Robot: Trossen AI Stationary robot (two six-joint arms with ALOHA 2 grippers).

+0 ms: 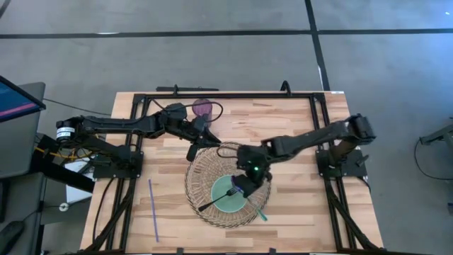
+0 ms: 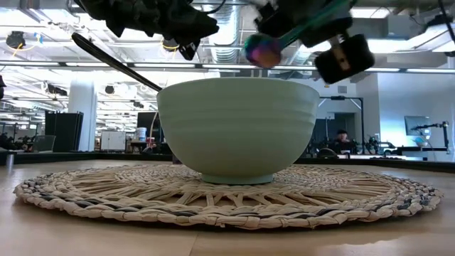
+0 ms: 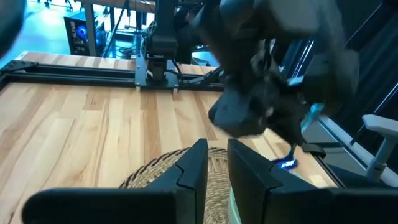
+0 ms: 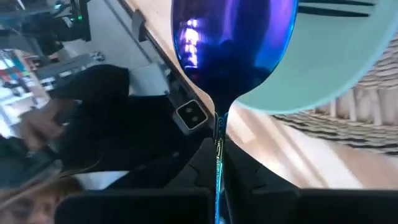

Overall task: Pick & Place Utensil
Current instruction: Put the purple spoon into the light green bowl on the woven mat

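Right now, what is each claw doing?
Left claw: slightly open, empty, at the woven mat's far edge.
Right claw: closed on an iridescent spoon above the green bowl.

The left gripper (image 3: pixel 216 163) hangs above the far edge of the woven mat (image 3: pixel 163 167), its two dark fingers (image 3: pixel 194 163) nearly together with only a narrow gap. Beyond the mat, the right arm (image 3: pixel 267 93) looms blurred over the wooden table (image 3: pixel 81 130). A black frame rail (image 3: pixel 68 70) borders the table's far edge.
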